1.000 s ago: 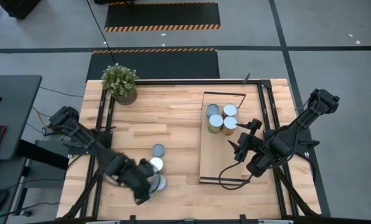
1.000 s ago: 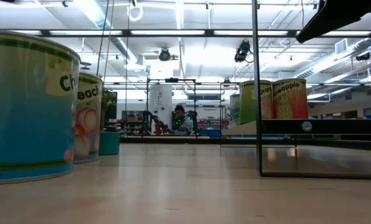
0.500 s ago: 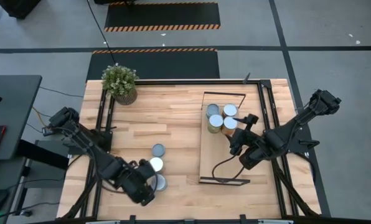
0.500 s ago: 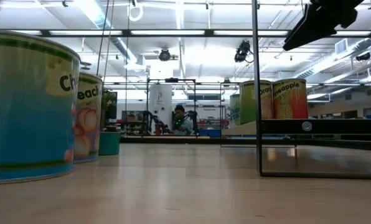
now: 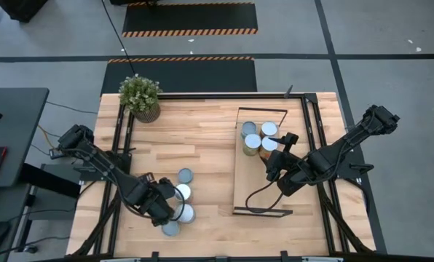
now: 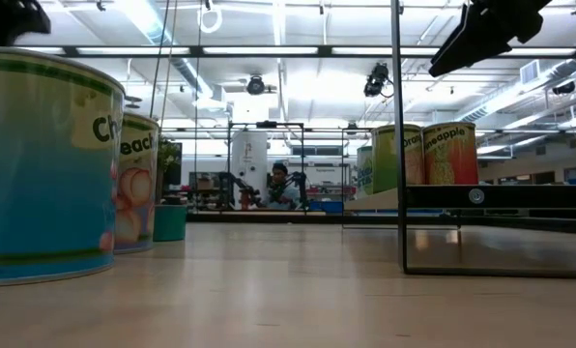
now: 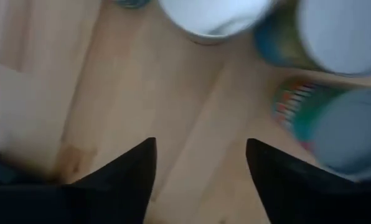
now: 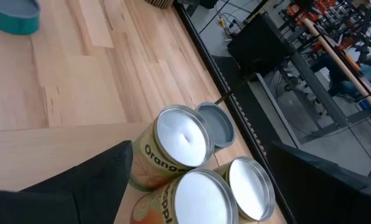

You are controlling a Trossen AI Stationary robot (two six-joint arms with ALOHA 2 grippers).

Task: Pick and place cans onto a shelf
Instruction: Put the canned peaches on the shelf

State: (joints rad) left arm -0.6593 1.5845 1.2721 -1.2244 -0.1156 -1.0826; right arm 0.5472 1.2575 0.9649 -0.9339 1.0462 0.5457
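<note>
Four cans (image 5: 259,137) stand upright in a cluster at the far end of the shelf (image 5: 250,182); they also show in the right wrist view (image 8: 182,138). Several more cans (image 5: 183,192) stand on the tabletop near the front left, and in the low view (image 6: 37,164) they loom large. My left gripper (image 5: 170,207) is open and empty just left of these cans, which show ahead of it in the left wrist view (image 7: 201,174). My right gripper (image 5: 277,154) is open and empty just near-side of the shelf cans (image 8: 201,149).
A potted plant (image 5: 140,96) stands at the table's far left corner. A black cable (image 5: 264,205) loops over the shelf's near end. The shelf's black frame (image 6: 400,145) stands upright. A person (image 6: 280,186) is far behind the table.
My right gripper has moved toward the far edge, closer to the cans on the shelf. My left gripper has drawn back a little toward the table's left and far side, and a can near the front edge that it covered now shows.
</note>
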